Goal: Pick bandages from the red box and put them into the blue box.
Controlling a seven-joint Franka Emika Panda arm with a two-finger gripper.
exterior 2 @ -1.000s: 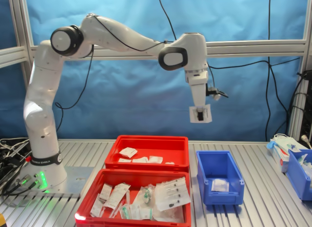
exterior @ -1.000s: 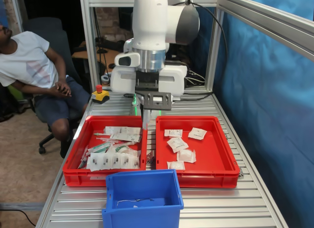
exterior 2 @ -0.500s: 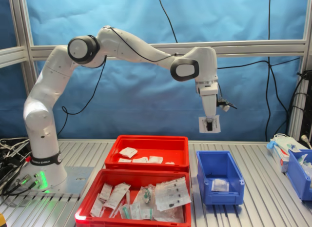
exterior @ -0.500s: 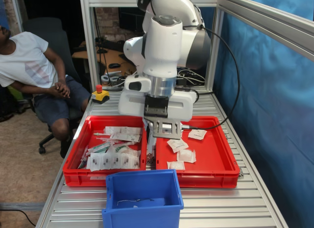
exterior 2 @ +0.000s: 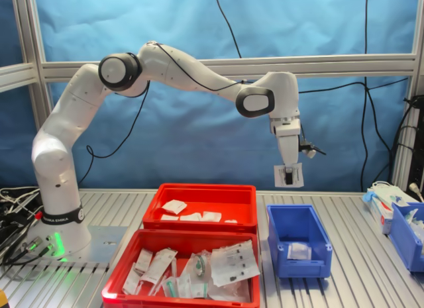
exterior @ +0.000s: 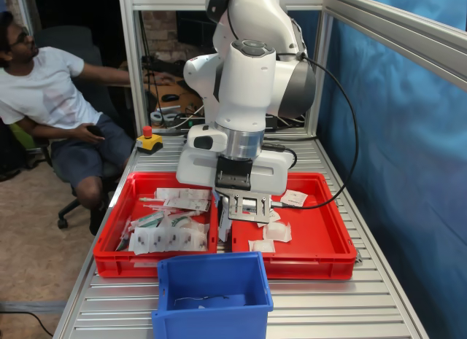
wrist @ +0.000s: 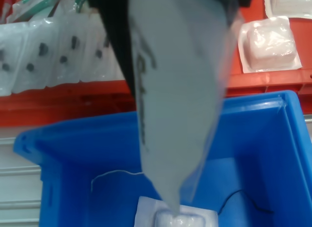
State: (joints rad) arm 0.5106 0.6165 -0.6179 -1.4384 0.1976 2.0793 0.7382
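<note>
My gripper (exterior 2: 289,175) hangs shut on a white bandage (exterior 2: 289,177), above the far end of the blue box (exterior 2: 299,209). In the first exterior view the gripper (exterior: 247,206) and its bandage (exterior: 253,207) sit in front of the red box (exterior: 344,233), behind the blue box (exterior: 211,261). The wrist view looks down past a dark finger (wrist: 117,34) and the hanging bandage (wrist: 175,90) into the blue box (wrist: 258,154), where another bandage (wrist: 175,218) lies on the floor. A few bandages (exterior: 277,232) remain scattered in the red box (exterior 2: 205,187).
A second red tray (exterior: 106,240) crowded with syringes and mixed packets stands beside the red box. A person (exterior: 51,98) sits at the first exterior view's left, near a red stop button (exterior: 148,132). More blue bins (exterior 2: 405,234) stand at the second exterior view's right.
The arm has carried the bandage from over the red trays toward the blue box and lowered it. The seated person has raised his head and reached an arm out.
</note>
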